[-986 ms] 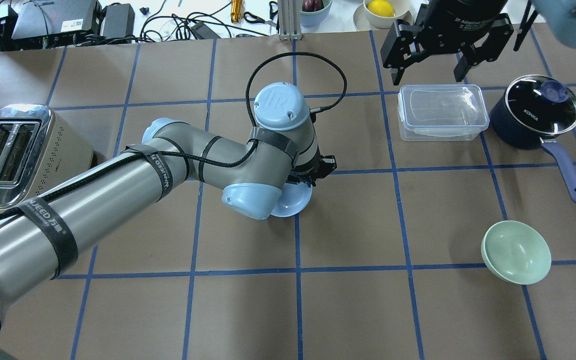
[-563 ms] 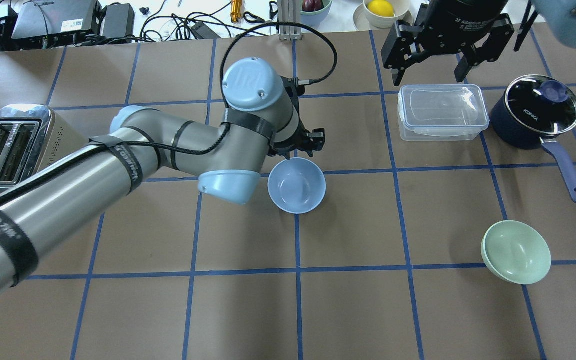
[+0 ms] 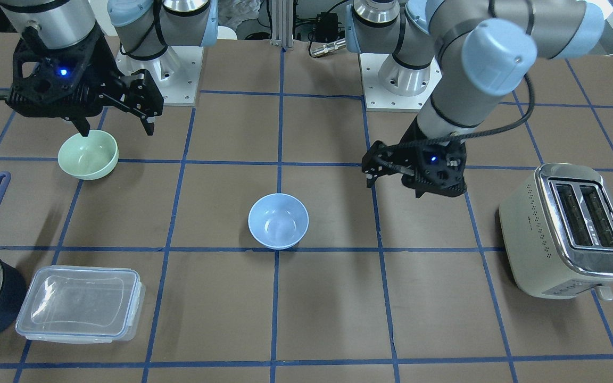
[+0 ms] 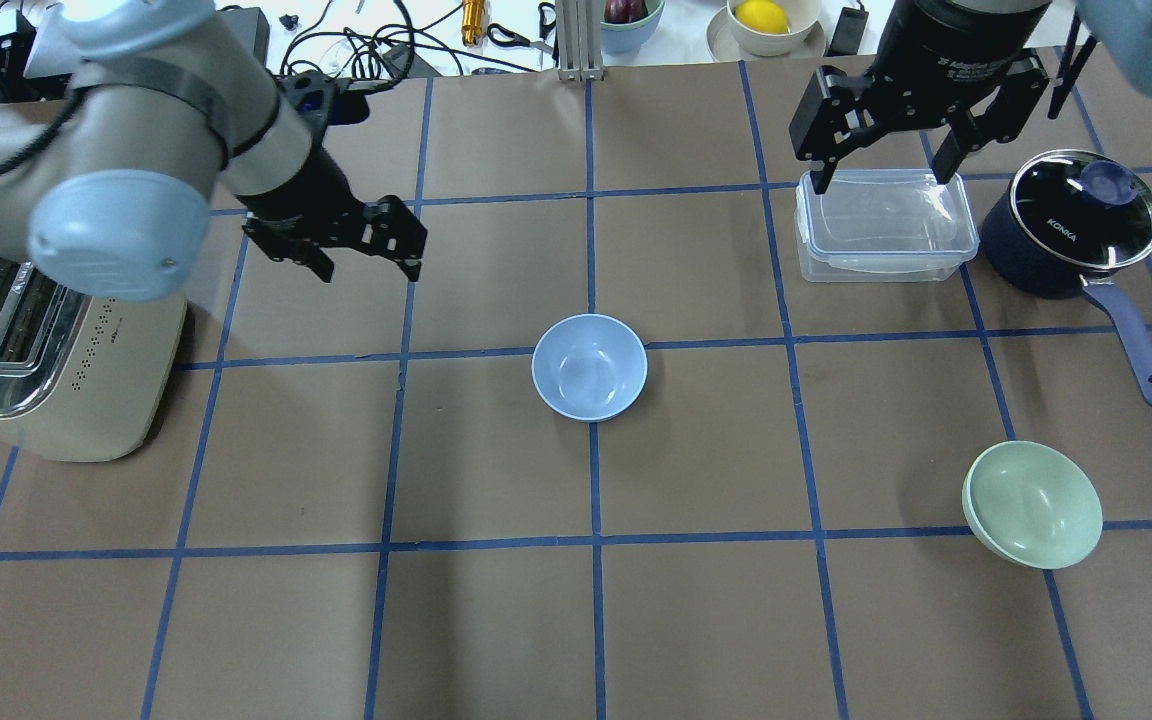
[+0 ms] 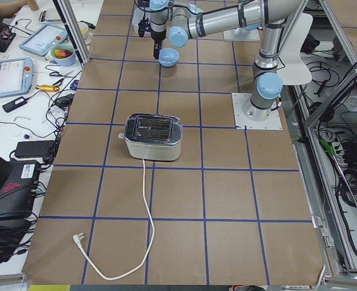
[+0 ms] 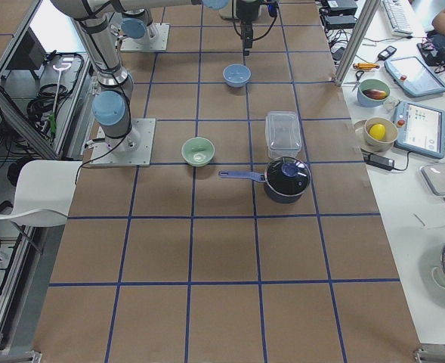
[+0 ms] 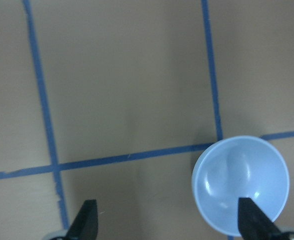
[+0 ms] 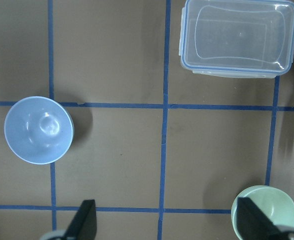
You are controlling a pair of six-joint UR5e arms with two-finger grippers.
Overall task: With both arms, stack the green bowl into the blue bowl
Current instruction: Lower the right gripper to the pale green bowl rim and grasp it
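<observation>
Left pincer [image 4: 368, 262] now stands clear of the blue bowl [image 4: 589, 367], drawn back toward the toaster [image 4: 46, 370], jaws spread and empty; a second ago it was down at the bowl's rim. The blue bowl sits upright, alone, mid-worktop [image 4: 696, 620] on a tape crossing. Right pincer [image 4: 884, 175], also spread and empty, has dropped slightly over the worktop between the clear box [image 4: 886, 235] and the two bowls. Green bowl [image 4: 1032, 505] is unmoved, well apart on the robot's right. Judgement: receiving bowl is placed; fetching the green one remains.
</observation>
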